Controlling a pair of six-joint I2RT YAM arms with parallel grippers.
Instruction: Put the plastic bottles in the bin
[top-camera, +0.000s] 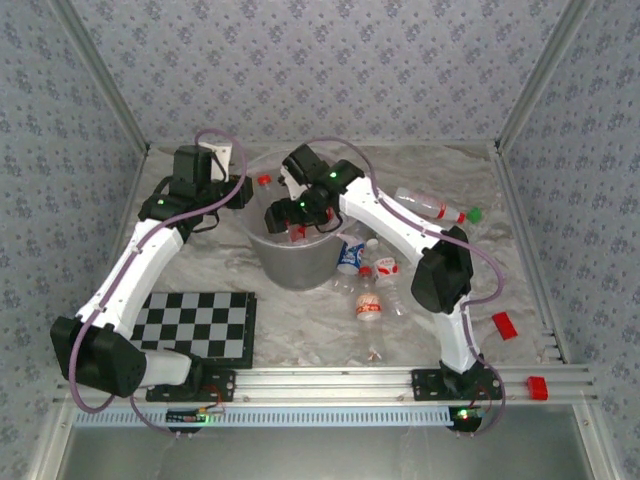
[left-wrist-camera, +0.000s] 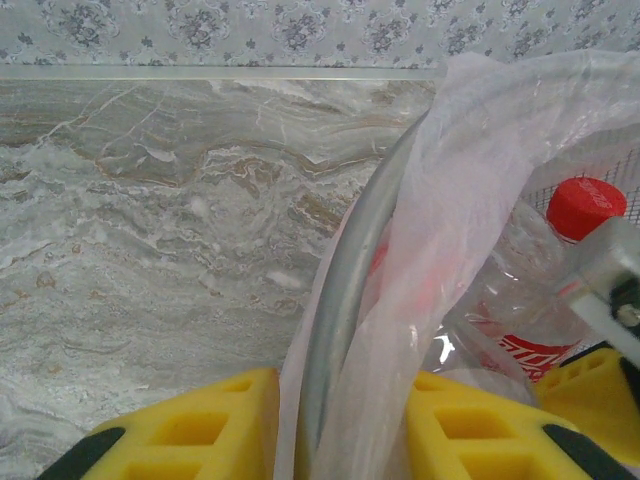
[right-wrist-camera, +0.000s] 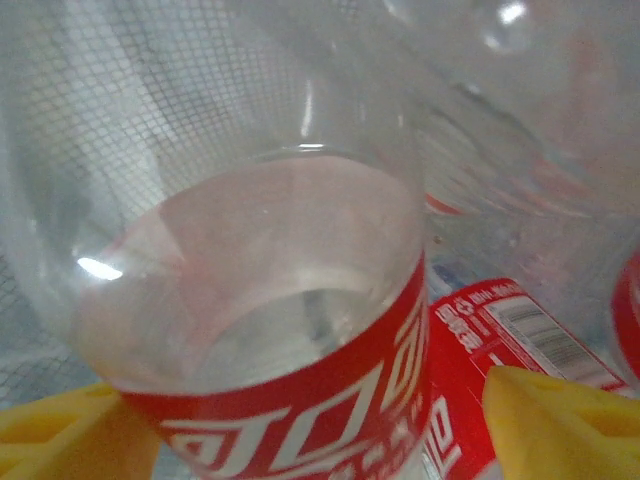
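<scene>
The grey bin (top-camera: 290, 262), lined with a crinkly bag (left-wrist-camera: 470, 200), stands mid-table. My left gripper (top-camera: 236, 190) (left-wrist-camera: 340, 430) is shut on the bin rim (left-wrist-camera: 340, 300) and bag, one yellow finger on each side. My right gripper (top-camera: 290, 215) (right-wrist-camera: 320, 430) hangs over the bin mouth with a red-labelled bottle (right-wrist-camera: 270, 300) between its fingers. That bottle touches the left finger (right-wrist-camera: 60, 430), but a gap shows before the right finger (right-wrist-camera: 560, 420). More bottles lie inside the bin, one red-capped (left-wrist-camera: 585, 205). Several bottles (top-camera: 368, 300) lie on the table to the right of the bin.
A checkerboard mat (top-camera: 195, 325) lies front left. A long bottle (top-camera: 430, 207) with a green cap (top-camera: 476, 213) by it lies at the back right. Two red blocks (top-camera: 504, 325) (top-camera: 537, 388) sit near the front right rail. Patterned walls close in three sides.
</scene>
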